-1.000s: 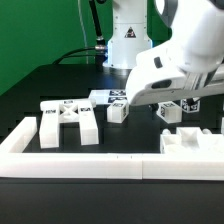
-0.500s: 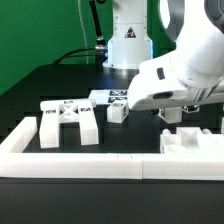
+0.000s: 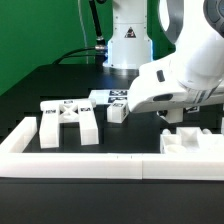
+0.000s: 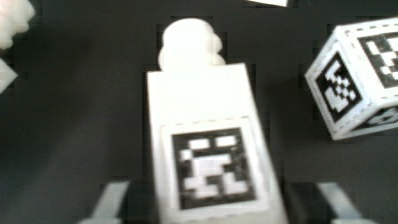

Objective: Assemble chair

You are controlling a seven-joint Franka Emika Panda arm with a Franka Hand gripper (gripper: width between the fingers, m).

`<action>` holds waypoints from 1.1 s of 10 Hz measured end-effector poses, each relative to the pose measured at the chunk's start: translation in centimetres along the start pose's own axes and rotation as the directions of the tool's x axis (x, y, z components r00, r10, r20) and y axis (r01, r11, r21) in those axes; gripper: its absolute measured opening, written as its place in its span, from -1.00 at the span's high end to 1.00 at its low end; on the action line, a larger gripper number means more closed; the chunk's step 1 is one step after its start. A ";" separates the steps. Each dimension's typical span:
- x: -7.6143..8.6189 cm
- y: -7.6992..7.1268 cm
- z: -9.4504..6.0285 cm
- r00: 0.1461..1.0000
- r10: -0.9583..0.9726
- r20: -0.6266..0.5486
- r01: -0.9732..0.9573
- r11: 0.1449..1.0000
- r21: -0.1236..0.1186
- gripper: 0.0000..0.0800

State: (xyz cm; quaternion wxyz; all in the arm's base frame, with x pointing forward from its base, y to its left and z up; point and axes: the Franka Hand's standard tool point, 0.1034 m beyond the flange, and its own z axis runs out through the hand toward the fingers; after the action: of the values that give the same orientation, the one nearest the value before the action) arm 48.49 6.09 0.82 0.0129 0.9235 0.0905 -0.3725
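This looks like a robotics lab. A white arm (image 3: 127,40) stands on its base at the back of a matte black worktop (image 3: 40,85). Behind the arm hangs a plain green backdrop (image 3: 30,30), with a dark cable (image 3: 87,22) running down just beside the arm. In front of the arm lie small white parts (image 3: 68,120) bearing black-and-white square tags, a flat marker board (image 3: 108,97), and a low white wall (image 3: 80,158) along the worktop's near edge.

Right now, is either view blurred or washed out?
Wrist view: soft throughout, the tagged white part and the tagged cube show smeared edges. Exterior view: the arm's white casing is overexposed and blurred; the blocky white frame is sharper.
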 end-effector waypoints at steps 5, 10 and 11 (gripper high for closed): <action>-0.3 0.4 -0.9 1.000 -0.031 -0.002 0.031 0.999 0.010 0.28; -2.9 0.9 -6.3 0.999 -0.033 0.012 0.033 0.999 0.034 0.27; -2.6 0.9 -6.2 0.999 -0.034 -0.010 0.034 0.999 0.030 0.27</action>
State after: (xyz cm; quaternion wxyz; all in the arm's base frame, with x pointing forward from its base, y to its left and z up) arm 51.06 5.38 6.99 -0.0077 0.9236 0.1006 -0.3697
